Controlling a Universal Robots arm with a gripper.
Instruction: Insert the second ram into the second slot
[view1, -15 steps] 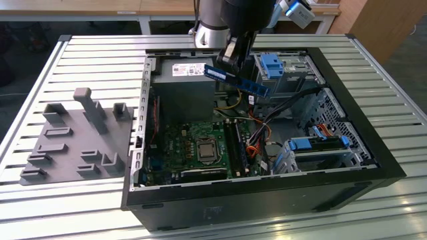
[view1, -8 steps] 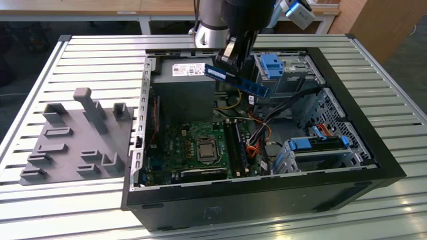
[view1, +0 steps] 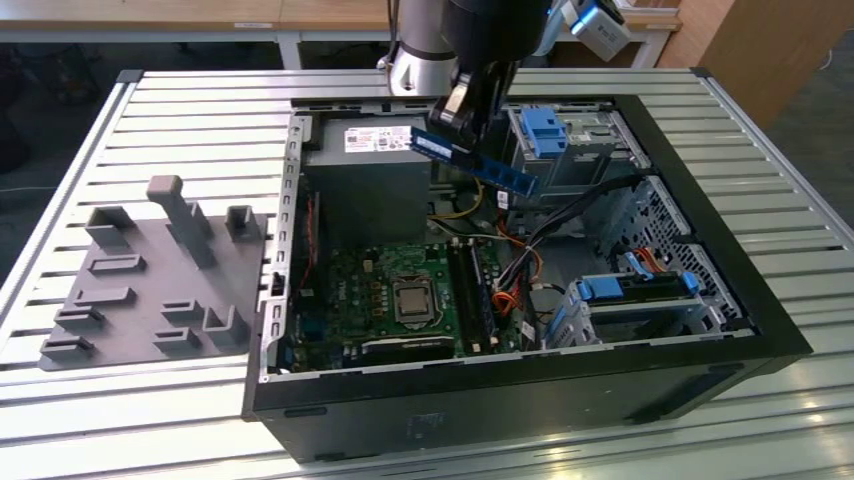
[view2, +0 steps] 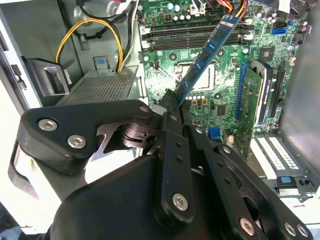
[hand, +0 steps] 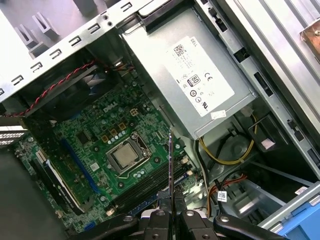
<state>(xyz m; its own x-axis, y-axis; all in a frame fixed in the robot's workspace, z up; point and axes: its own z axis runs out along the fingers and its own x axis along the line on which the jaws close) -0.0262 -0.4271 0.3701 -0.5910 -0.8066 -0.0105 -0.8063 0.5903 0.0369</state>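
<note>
The second ram (view1: 475, 161) is a long blue stick with dark chips. It hangs tilted in the air above the open computer case (view1: 747, 330), with my gripper (view1: 458, 118) shut on its middle. In the second wrist view the ram (view2: 204, 56) slants out from my gripper (view2: 171, 104) over the green motherboard (view2: 225, 120). In the first wrist view the ram (hand: 170, 165) shows edge-on, rising from my gripper (hand: 170, 214). The dark memory slots (view1: 470, 288) (view2: 195, 33) (hand: 150, 184) lie well below the stick. I cannot tell which one is the second slot.
A grey power supply (hand: 200, 75) and yellow cables (view2: 85, 35) sit beside the board. The processor socket (hand: 125, 154) is close to the slots. An expansion card (view2: 256, 100) stands on the board. Blue drive cages (view1: 547, 130) (view1: 641, 288) line one case side. A grey fixture plate (view1: 147, 285) lies outside the case.
</note>
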